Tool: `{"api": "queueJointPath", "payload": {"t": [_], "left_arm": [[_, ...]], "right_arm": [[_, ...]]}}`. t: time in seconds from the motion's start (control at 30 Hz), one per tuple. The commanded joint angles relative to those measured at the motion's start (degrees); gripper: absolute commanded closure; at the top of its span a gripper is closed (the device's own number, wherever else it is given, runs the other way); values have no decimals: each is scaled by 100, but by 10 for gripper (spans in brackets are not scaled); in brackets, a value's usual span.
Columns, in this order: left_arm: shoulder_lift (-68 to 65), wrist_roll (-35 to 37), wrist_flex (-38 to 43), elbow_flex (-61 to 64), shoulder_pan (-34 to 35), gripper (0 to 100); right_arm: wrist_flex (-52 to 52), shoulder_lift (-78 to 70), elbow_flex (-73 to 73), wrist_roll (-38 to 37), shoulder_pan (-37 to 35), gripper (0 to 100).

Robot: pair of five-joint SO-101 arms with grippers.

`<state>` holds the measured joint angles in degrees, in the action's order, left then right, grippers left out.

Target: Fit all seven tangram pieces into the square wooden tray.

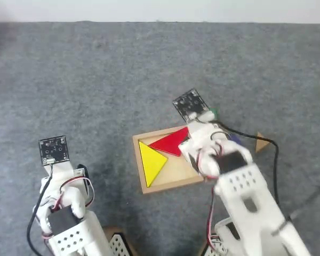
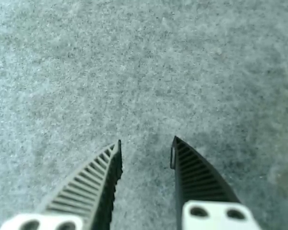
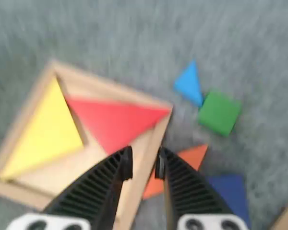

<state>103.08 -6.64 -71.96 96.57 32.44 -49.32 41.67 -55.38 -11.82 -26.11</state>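
Observation:
The square wooden tray (image 1: 139, 165) lies on the grey mat and holds a yellow triangle (image 1: 151, 160) and a red triangle (image 1: 172, 143). My right arm (image 1: 218, 160) hangs over the tray's right side. In the right wrist view its gripper (image 3: 144, 160) is open by a narrow gap, empty, above the tray rim (image 3: 110, 87) between the red triangle (image 3: 115, 120) and an orange parallelogram (image 3: 189, 158). Outside the tray lie a light blue triangle (image 3: 188, 84), a green square (image 3: 220, 113) and a dark blue piece (image 3: 230, 191). My left gripper (image 2: 146, 143) is open over bare mat.
A tan wooden triangle (image 1: 262, 143) lies on the mat to the right of the right arm. The left arm (image 1: 64, 197) stands at the lower left, well apart from the tray. A black cable (image 1: 266, 141) loops off the right arm.

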Motion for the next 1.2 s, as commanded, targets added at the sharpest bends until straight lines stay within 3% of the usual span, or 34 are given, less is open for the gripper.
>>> {"api": "queueJointPath", "payload": {"t": [0.0, 0.33, 0.8, 1.03, 1.17], "left_arm": [[105, 53, -26, -22, 9, 833], [105, 53, -26, -22, 9, 833], [105, 53, -26, -22, 9, 833], [105, 53, -26, -22, 9, 833], [105, 53, -26, -22, 9, 833]], "right_arm": [[374, -1543, 809, -229, 136, 898], [409, -3837, 2004, -202, 119, 901], [391, -3987, 2004, 26, -963, 901], [-549, -2756, 2514, -9, 48, 897], [-1780, -1675, 2884, -185, 382, 897]]}}
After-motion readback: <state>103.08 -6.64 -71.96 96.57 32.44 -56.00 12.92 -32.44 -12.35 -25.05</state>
